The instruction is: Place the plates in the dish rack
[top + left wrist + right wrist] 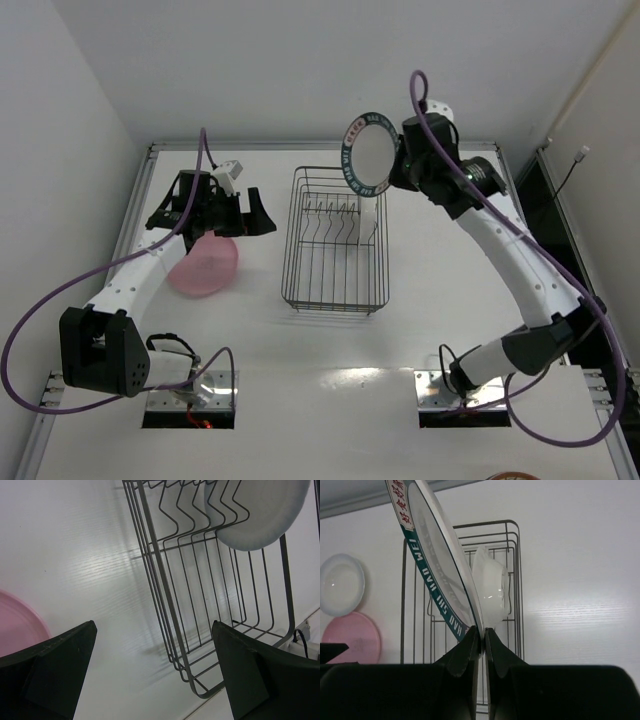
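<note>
My right gripper (481,636) is pinched tight on the thin rim of the patterned plate (437,570), a glossy white disc with a dark lettered band. It is held on edge, tilted, above the dark wire dish rack (335,250). A smooth white plate (491,587) stands among the rack's prongs. My left gripper (212,218), jaws spread wide and empty, hovers over the round pink plate (203,265) lying left of the rack.

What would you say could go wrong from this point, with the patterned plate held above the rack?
1. The right gripper pinches the patterned plate only at its rim, and the plate leans; it may slip or swing as it goes down.
2. A white plate already stands in the dish rack, just beyond the held one in the right wrist view; lowering into the wrong slot might knock the two together.
</note>
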`<state>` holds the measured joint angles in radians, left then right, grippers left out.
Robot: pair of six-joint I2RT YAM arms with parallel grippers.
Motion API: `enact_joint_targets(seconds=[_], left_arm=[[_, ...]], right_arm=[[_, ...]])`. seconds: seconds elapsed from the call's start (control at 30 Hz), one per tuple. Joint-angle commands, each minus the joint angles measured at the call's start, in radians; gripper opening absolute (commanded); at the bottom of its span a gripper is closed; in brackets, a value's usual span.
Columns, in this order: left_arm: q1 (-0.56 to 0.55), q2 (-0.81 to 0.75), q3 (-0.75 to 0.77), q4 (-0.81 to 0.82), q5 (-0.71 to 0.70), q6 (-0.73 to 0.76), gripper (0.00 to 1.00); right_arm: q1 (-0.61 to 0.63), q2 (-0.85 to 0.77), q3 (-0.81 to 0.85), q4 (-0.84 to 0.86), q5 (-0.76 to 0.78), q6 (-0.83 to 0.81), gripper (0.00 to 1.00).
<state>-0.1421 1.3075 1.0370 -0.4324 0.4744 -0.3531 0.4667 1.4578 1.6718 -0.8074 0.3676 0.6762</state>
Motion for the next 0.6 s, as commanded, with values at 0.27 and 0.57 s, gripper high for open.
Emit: enact_joint_targets(seconds=[0.27, 0.57], left_arm=[[0.012, -0.011, 0.028, 0.011, 0.009, -0.014, 1.0], [0.012, -0.02, 0.028, -0.022, -0.051, -0.023, 1.0]], right_arm=[[0.139, 0.168, 0.27, -0.212, 0.264, 0.043, 0.0], [0.26, 0.478, 0.647, -0.507, 0.386, 0.1, 0.0]])
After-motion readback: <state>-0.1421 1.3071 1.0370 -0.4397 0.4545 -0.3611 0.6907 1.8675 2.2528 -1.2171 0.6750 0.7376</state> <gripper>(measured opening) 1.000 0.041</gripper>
